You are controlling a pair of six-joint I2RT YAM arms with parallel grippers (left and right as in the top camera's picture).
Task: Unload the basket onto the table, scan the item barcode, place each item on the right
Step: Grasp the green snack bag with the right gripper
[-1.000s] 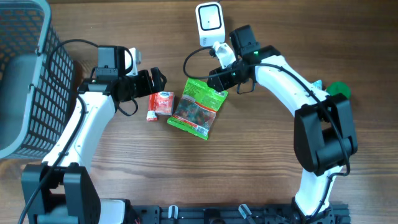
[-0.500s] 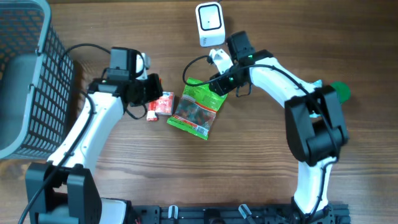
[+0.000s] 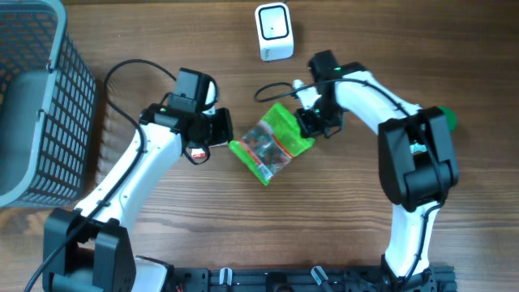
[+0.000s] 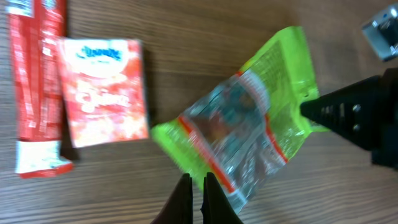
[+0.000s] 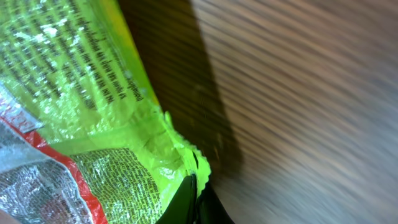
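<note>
At the far left a wire basket (image 3: 32, 105) is standing idle, playing no part in this step. The left claw (image 4: 196, 188) is hovering with its fingers pressed together. Its tips are well above the tabletop, not touching the green snack bag (image 3: 272, 144). A red stick pack (image 4: 34, 74) and a red sachet (image 4: 102, 90) are lying flat beside it on the tabletop (image 3: 340, 227).

The snack bag is lying in the middle, tilted, with one end lifting where the right claw (image 5: 193, 185) is clamping its crimped corner. The white scanner (image 3: 274, 31) is sitting well apart from it, toward the far edge, with its face pointing up.

By the look of it, the pick-up is under way and the scan itself is not yet done. The next move is calling for the bag to be raised clear of the wood and carried to the scanner. It then has to be turned until the printed panel carrying the barcode faces the window. A grip this close to the edge is likely risking a slip, and the limp film may be folding over the code.
</note>
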